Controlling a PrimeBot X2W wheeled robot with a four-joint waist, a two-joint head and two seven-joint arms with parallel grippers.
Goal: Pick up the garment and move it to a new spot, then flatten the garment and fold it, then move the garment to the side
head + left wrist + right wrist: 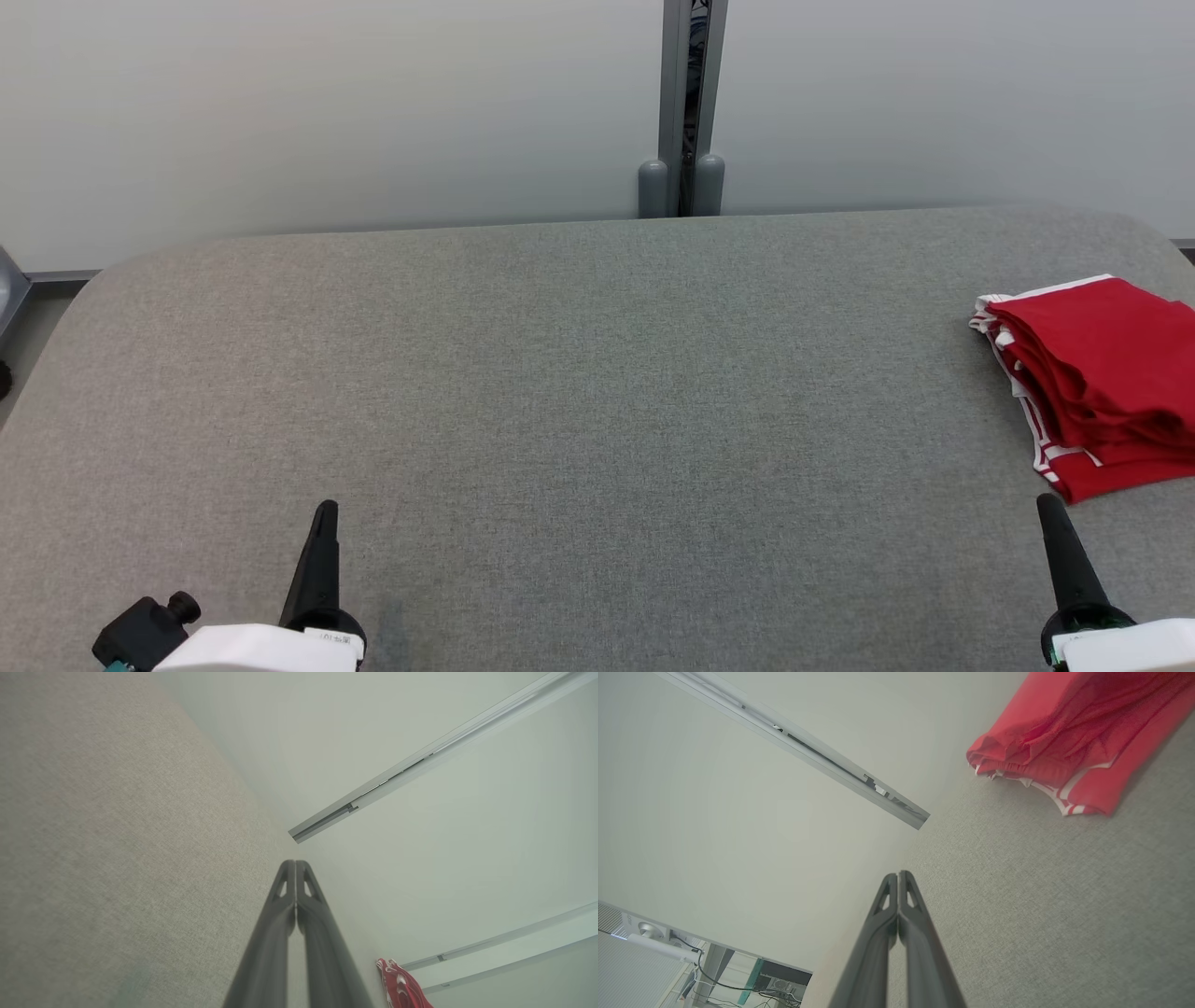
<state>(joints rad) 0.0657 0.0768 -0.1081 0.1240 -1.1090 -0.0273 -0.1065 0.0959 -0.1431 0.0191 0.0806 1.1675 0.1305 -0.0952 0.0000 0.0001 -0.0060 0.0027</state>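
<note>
Parking Both Pincers Away From a Finished Fold

Finding the folded red garment [1097, 373] at the right-hand edge of the grey fabric tabletop [560, 392], stacked in several layers with white trim showing along its left and near borders (sportswear by the look of the stripes, though hard to say which kind). Runs off the head view's right border, so no telling how near the tabletop's rim. Put there, most likely, to keep it out of the working middle: reads as the task's last step, with the fold made and the bundle set to the side.

Spotting the left pincer [324, 515] low at the near left, fingers pressed together tip to tip, gripping nothing, well apart from the garment. Spotting the right pincer [1048, 509] at the near right, likewise closed on itself and empty, tip near the garment's near corner but not touching. Pointing, in both cases, away from the robot, seemingly above the cloth surface rather than pressed into it. Held so, probably, as a rest pose: shut to avoid snagging the fabric, low and wide to keep the head camera's sight of the work open.

Judging the task as good as complete. Worth checking only for squareness of the layers; slightly fanned at the left side, hence a soft stack, liable to slump if nudged.
</note>
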